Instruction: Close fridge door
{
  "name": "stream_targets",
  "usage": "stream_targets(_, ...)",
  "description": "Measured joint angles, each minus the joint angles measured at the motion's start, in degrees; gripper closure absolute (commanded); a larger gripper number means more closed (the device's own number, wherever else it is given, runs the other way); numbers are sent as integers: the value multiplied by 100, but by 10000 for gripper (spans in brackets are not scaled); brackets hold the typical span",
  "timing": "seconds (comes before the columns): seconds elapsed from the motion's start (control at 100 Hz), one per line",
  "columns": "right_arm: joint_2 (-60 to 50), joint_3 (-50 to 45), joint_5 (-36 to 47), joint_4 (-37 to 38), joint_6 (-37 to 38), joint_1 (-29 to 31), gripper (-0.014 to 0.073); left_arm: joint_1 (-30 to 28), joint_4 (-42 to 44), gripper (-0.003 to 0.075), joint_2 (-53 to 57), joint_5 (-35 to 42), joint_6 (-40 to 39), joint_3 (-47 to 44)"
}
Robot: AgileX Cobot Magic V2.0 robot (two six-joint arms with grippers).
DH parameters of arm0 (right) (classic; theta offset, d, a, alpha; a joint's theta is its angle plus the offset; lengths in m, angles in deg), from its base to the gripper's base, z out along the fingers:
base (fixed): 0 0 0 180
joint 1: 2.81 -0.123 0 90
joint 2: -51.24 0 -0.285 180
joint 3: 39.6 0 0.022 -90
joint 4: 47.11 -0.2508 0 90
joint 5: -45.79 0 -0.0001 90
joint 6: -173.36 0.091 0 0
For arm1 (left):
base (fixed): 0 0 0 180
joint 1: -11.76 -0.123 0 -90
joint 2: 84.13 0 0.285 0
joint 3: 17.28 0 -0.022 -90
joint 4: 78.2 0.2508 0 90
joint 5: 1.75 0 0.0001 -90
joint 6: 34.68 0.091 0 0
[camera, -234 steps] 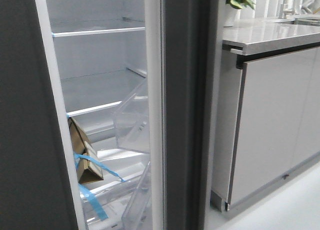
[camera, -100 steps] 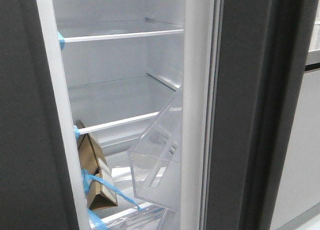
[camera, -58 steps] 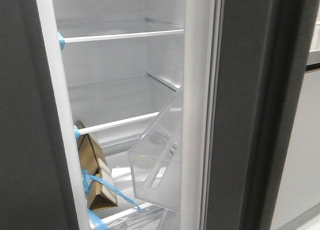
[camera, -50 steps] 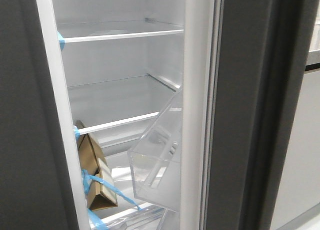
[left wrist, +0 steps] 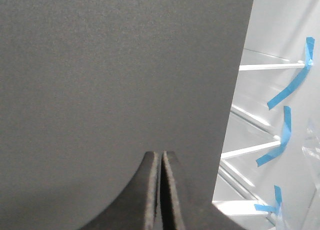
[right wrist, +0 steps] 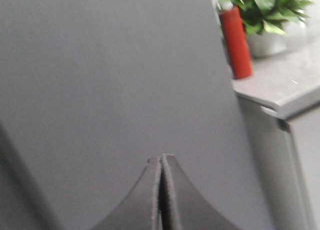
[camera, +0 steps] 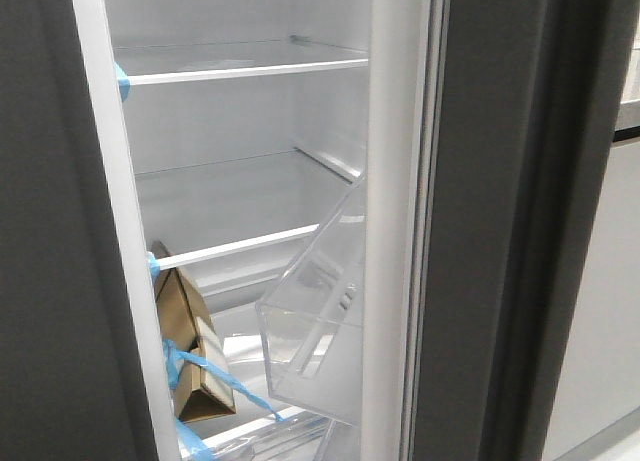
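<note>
While each tool is pressed closed, the clear bin sits empty.

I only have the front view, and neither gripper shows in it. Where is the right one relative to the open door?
Observer: The right gripper is shut and points at the dark-grey outer face of the fridge door. I cannot tell if it touches.
Operator: And the left?
Observer: The left gripper is also shut. It faces the other dark-grey panel, next to that panel's edge by the lit interior.
Operator: Anything close to the right arm?
Observer: A red container and a potted plant stand on the counter beyond the door's edge.
</note>
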Motion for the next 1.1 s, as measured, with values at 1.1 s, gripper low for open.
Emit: stream_targets(1.1, 4604, 2814, -1098, -5130, 70, -53, 665, 0, 0, 740, 0, 0, 0, 0)
